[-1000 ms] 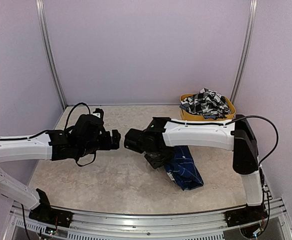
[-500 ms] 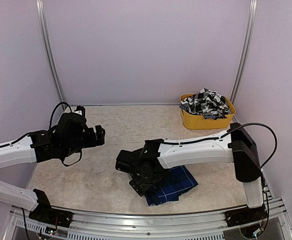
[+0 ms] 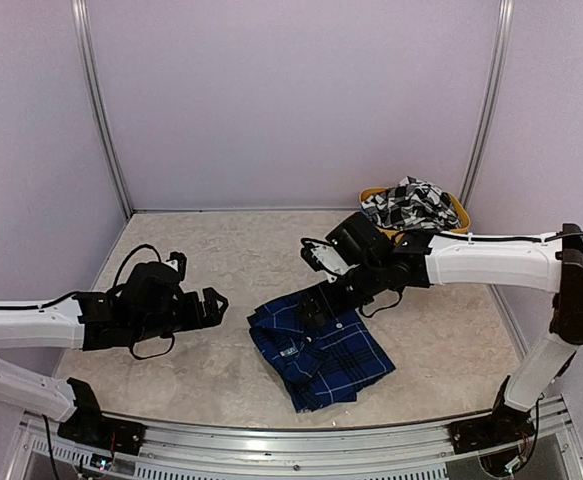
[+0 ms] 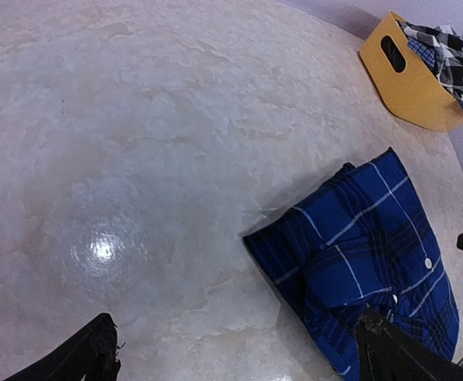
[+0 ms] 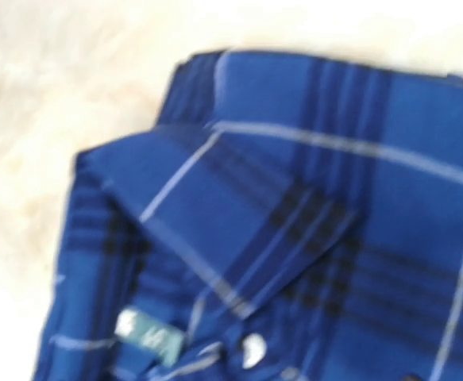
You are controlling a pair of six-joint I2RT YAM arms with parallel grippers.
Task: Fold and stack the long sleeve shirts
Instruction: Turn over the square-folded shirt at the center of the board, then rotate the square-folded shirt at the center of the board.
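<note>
Top external: found blue shirt (image 3: 321, 350) folded on surface (image 3: 221, 260), likely as stack base. Saw right claw (image 3: 309, 308) wide, empty, over its far edge; left claw (image 3: 214, 307) wide, lowering aside. Noted checked shirt (image 3: 411, 205) in tub (image 4: 414, 87).

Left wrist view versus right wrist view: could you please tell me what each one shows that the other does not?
Only the left wrist view shows the yellow tub with the black-and-white checked shirt heaped in it, plus wide bare table. Only the right wrist view shows the green collar label, close up. Both show the blue plaid shirt lying on the table.
</note>
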